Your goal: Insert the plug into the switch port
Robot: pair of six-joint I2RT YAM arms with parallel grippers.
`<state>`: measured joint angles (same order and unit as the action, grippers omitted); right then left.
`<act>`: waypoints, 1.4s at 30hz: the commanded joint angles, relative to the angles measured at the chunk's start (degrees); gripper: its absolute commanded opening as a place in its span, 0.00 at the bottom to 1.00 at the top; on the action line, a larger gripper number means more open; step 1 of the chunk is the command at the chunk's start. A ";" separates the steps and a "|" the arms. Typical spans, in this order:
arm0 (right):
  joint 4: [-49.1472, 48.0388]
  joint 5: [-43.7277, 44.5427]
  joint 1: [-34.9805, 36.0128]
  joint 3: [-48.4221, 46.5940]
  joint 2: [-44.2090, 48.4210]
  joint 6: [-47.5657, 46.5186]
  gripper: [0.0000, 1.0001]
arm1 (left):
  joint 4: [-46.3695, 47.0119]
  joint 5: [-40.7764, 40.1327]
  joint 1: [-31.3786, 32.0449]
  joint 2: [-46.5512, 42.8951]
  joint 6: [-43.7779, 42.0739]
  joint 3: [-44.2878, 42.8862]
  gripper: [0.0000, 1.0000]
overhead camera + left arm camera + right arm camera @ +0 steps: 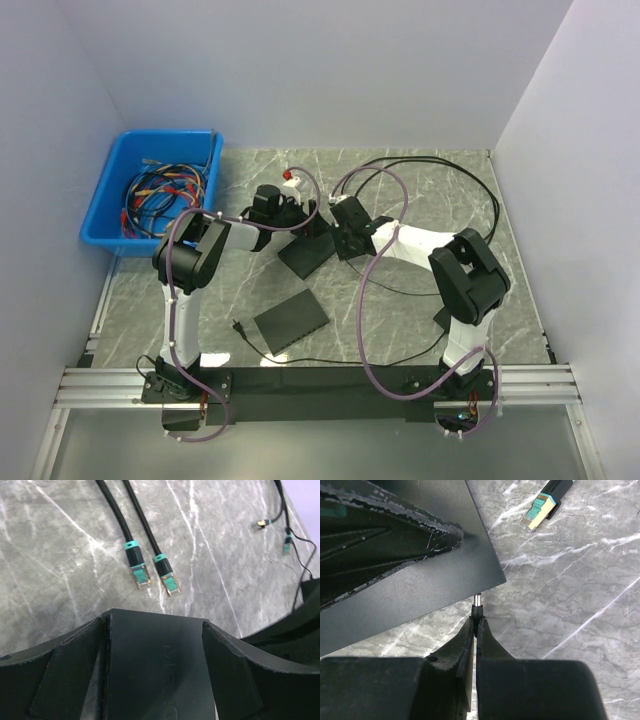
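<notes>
Top view: the switch (305, 252) lies mid-surface (520, 300) and both arms meet over it. The left gripper (305, 225) is at its 12 o'clock side, the right gripper (345, 245) at approx. 2 o'clock. The plug is too small to see here.

Left wrist view: the left gripper stands wide, with its fingers (65, 680) against both sides of the switch, i.e. it grips the body to steady it. Two Ethernet plugs (141, 575) lie free at 12 o'clock, near but not touching.

Right wrist view: the right gripper is closed on the plug (477, 607), a small barrel type. Its metal tip points to 12 o'clock, just beside the switch edge. The port itself is not visible.

Judgement: the plug is light, rigid, thin and prob. smooth, so it may rotate in the pinch. Better to hold the moulded collar, not the bare tip. The switch is prob. light too and slides if not held.
</notes>
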<state>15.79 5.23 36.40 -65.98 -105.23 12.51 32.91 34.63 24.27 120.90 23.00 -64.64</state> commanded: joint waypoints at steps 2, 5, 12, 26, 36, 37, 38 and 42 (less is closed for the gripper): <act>-1.81 -0.31 0.78 1.02 3.63 0.49 0.00 | -0.99 -5.08 0.60 -1.10 -2.26 -0.84 0.86; -1.91 -0.66 0.78 1.64 3.80 0.50 0.00 | -2.76 -9.22 0.34 -2.77 -3.05 0.04 0.86; -1.03 -0.58 0.78 0.50 2.40 0.41 0.00 | -3.81 -9.31 0.34 -2.34 -3.23 -0.22 0.86; -0.85 -1.37 0.86 -1.35 0.55 0.06 0.00 | -7.86 -8.97 0.34 -1.20 -5.43 -1.45 0.85; -0.32 -0.93 0.78 -3.19 -0.85 -0.47 0.00 | -8.30 -8.53 0.43 -1.19 -5.86 -1.36 0.84; -0.24 -0.93 0.78 -3.28 -0.94 -0.39 0.00 | -8.47 -8.35 0.43 -1.19 -6.04 -1.45 0.84; -0.32 -0.93 0.78 -3.28 -1.03 -0.47 0.00 | -8.73 -8.18 0.34 -1.11 -6.22 -1.45 0.84; 0.03 -0.58 0.78 -3.63 -1.29 -0.82 0.00 | -10.05 -6.69 0.69 -1.02 -7.45 -1.89 0.83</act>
<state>16.29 3.86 36.77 -66.76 -106.04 12.47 28.73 27.33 24.69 120.46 17.58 -65.93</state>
